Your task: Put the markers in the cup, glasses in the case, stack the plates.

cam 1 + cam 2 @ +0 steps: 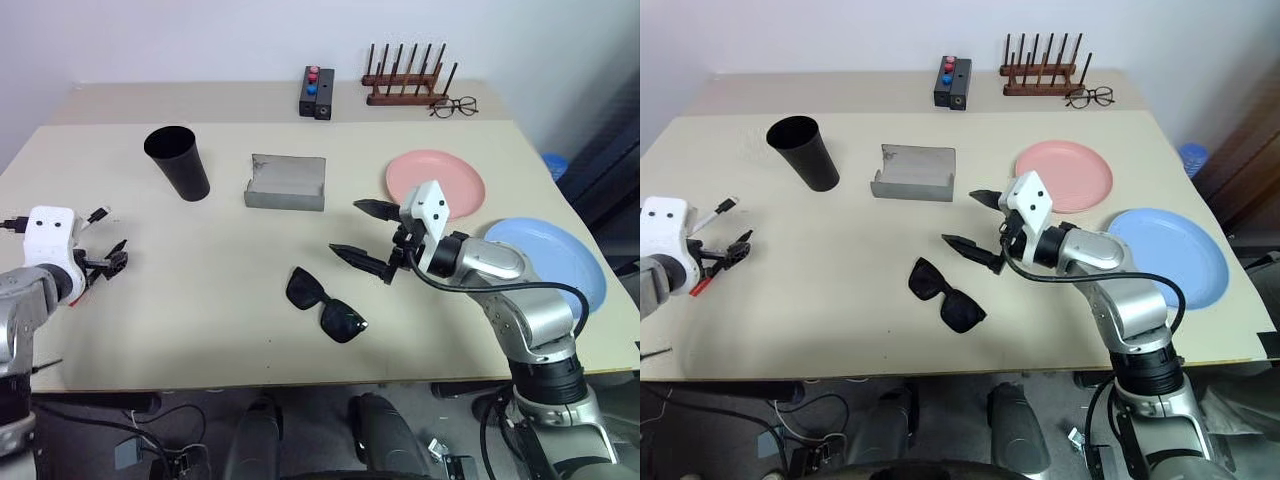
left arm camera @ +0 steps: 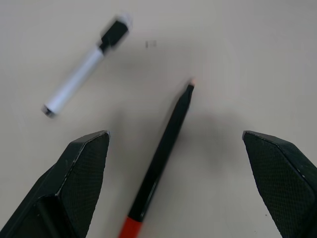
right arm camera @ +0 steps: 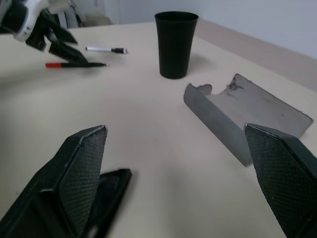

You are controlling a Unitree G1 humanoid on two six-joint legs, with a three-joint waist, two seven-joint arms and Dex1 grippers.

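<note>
Now, the scene at a glance:
Left gripper (image 2: 176,148): it hangs over the near left part of the pale table (image 1: 230,260), its two black fingers wide apart and holding nothing.
Black marker: the thin black-bodied marker with a red end (image 2: 163,148) lies flat on the table right between those fingers. Its long line runs along the way the gripper points, red end near the hand, tip far from it.
White marker: the thin white marker with a black cap (image 2: 84,69) lies just beside the black one, a little farther out, not touching it.
Cup: the tall black plastic cup (image 1: 178,162) stands upright, far from the markers and a bit to the right.
Right gripper (image 1: 368,238): it hangs above the middle of the table, fingers wide apart, empty.
Sunglasses: the black sunglasses with dark lenses (image 1: 325,303) lie just near and left of the right gripper.
Case: the grey box-shaped case (image 1: 287,183) sits open, far from the sunglasses.
Plates: the round pink plate (image 1: 440,172) and the round light blue plate (image 1: 560,255) lie apart on the right, not stacked.
Nearer arm: the left one is closest to the markers; I think it should drop straight down and close on the black marker.
</note>
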